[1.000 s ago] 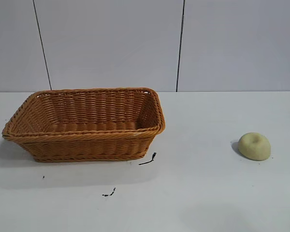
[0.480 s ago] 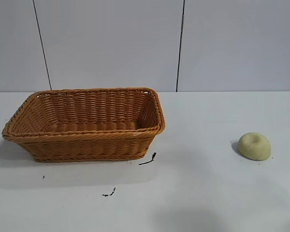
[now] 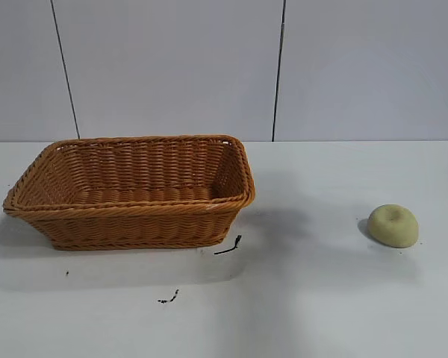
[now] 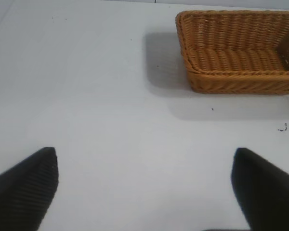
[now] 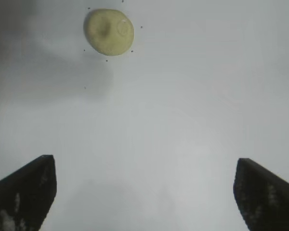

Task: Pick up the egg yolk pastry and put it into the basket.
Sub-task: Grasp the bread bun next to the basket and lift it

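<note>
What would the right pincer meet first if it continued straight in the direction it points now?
Probably the bare white table. The right pincer is open and aims steeply down at empty surface. The egg yolk pastry lies farther ahead, off the line between the fingers, though depth is hard to judge.

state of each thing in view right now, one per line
pastry: lying dome-up on the table, right of the basket, untouched
basket: upright on the table, nothing in it
left pincer: open, holds nothing, bare table under it, basket ahead
right pincer: open wide, holds nothing, pointing down at the table, pastry ahead of it and not yet between its fingers
</note>
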{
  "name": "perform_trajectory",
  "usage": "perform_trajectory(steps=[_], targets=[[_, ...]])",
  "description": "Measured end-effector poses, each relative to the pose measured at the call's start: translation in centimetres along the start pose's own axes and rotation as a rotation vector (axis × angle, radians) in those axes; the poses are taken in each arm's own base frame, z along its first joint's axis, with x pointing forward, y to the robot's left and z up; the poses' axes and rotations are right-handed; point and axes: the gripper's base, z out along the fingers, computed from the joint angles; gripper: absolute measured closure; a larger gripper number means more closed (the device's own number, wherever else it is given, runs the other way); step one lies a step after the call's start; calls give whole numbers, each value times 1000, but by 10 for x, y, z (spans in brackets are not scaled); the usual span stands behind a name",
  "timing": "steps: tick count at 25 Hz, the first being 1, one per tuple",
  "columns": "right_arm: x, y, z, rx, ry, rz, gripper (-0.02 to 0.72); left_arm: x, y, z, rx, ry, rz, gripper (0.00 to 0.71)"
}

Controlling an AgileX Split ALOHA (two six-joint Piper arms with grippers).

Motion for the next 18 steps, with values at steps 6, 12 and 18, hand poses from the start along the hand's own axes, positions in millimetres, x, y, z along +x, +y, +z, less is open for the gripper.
perform_trajectory(steps=[6,12,18], targets=[[-16,7,36,-55,48,-15,10,0,0,0,0,0,0,14],[-20,13,46,-96,34,-22,10,0,0,0,0,0,0,14],[-24,36,45,-104,-15,-91,10,0,0,0,0,0,0,14]])
